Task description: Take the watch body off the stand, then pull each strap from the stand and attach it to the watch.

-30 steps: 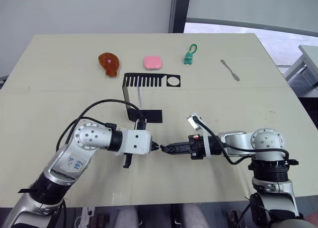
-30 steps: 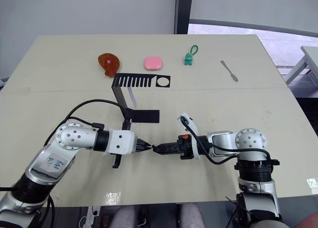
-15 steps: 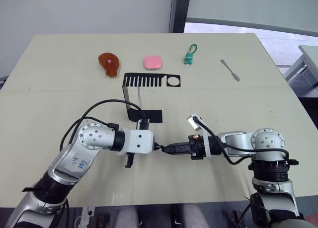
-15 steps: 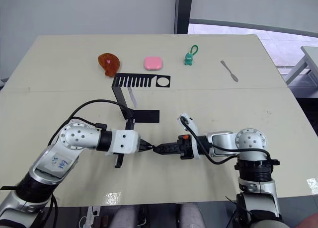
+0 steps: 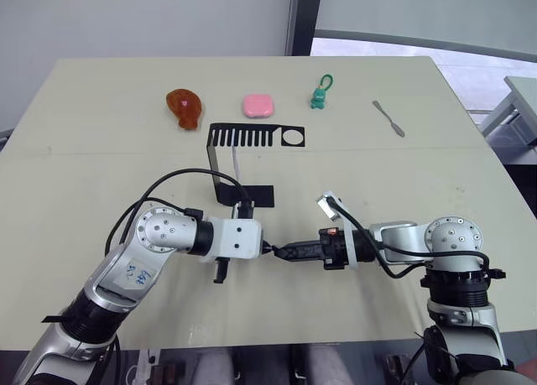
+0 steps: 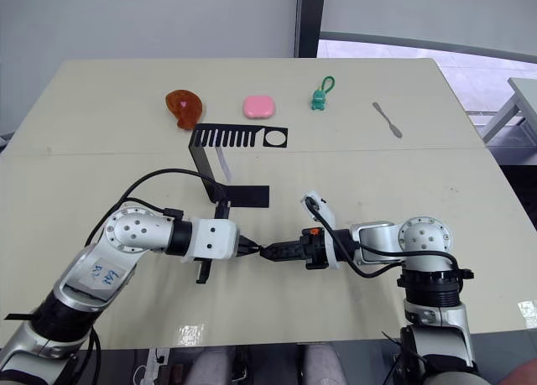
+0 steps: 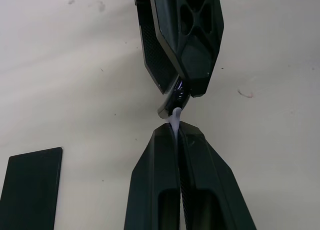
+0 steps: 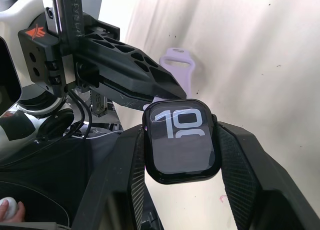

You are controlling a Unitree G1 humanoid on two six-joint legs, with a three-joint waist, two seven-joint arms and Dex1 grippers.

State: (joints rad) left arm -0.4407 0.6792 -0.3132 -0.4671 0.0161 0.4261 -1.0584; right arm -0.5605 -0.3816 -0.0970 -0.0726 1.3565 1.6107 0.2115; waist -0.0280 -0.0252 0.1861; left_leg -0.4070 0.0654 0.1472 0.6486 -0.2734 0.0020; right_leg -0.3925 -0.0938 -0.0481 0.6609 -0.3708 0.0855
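The left gripper [image 5: 267,250] is closing in on the right gripper [image 5: 280,252] in front of the stand [image 5: 243,163], and over the last second the left arm has been edging toward the right one, so the gap between the two tips has shrunk until they are now meeting just in front of the stand's base. That suggests the first strap is being mated to the watch, with the watch already off the stand. The right jaws are clamped on the sides of the watch [image 8: 181,139], its dark face lit with pale digits, held above the counter [image 5: 101,175] in front of the stand. The left jaws are pinched together on a pale strap [image 7: 175,120], whose tip is pressing at the edge of the watch in the left wrist view; the free end of that strap, with its loop, is poking out behind the left jaws in the right wrist view. A second strap [image 5: 236,164] is hanging from the stand's slotted top bar, so half of the attaching appears to be left. Whether the strap's end is seated in the watch's slot or merely touching it is hard to tell, since the jaws are covering the joint and the head views show the contact too small. Beyond the stand, a brown toy [image 5: 184,106], a pink case [image 5: 258,106], a green keychain [image 5: 320,95] and a grey tool [image 5: 388,117] are lying untouched.
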